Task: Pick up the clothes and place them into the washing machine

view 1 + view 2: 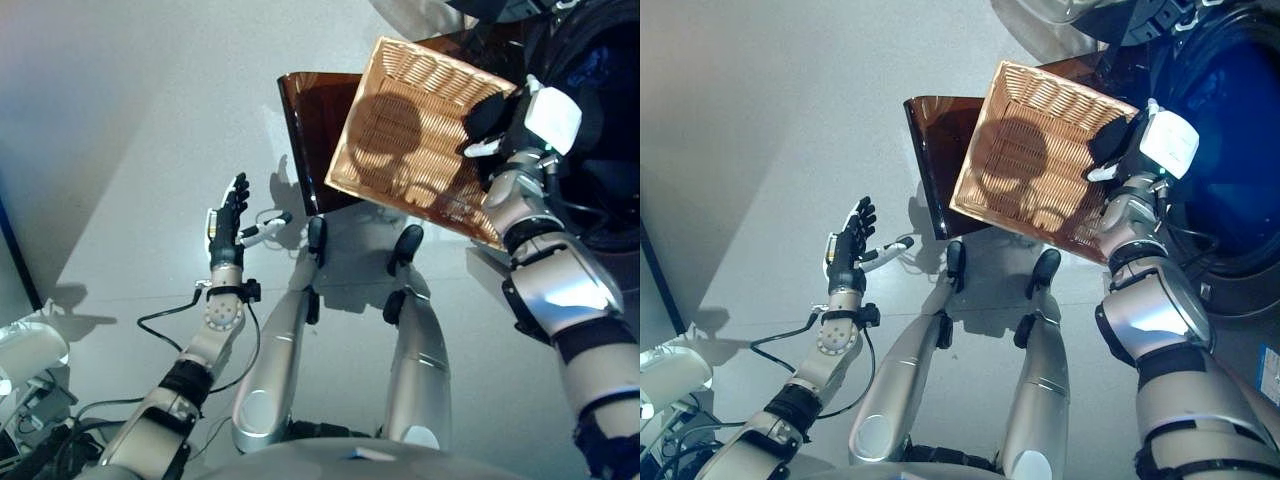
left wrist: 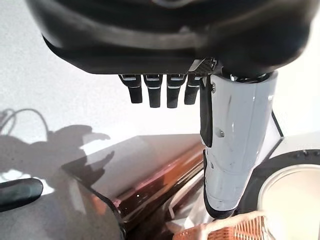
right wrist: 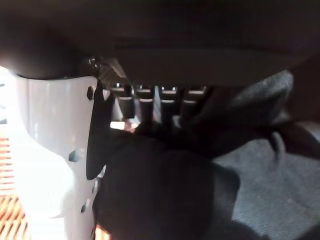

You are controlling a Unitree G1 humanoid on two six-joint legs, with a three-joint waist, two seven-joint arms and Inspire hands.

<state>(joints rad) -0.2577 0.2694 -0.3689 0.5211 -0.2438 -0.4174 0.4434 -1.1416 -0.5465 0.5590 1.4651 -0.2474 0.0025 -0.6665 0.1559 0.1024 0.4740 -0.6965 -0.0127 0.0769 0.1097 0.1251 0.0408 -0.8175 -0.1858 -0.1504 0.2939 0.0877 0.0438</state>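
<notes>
Right hand [image 1: 1118, 140] apparently open at dark clothes [image 3: 160, 195], above wicker basket [image 1: 1030, 160], left hand [image 1: 228, 222] open, empty

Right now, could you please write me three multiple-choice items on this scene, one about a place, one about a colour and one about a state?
1. Where is the wicker basket?
A. On the floor by the left hand
B. Raised by the right hand beside the washing machine's opening
C. Inside the drum

2. What colour is the washing machine's door?
A. White
B. Green
C. Translucent grey

3. How is the left hand?
A. Open and empty
B. Closed on cloth
C. Holding the basket

Answers: 1 B, the basket is tilted at the right hand; 2 C, the open door looks clear greyish; 3 A, its fingers are straight over bare floor.
</notes>
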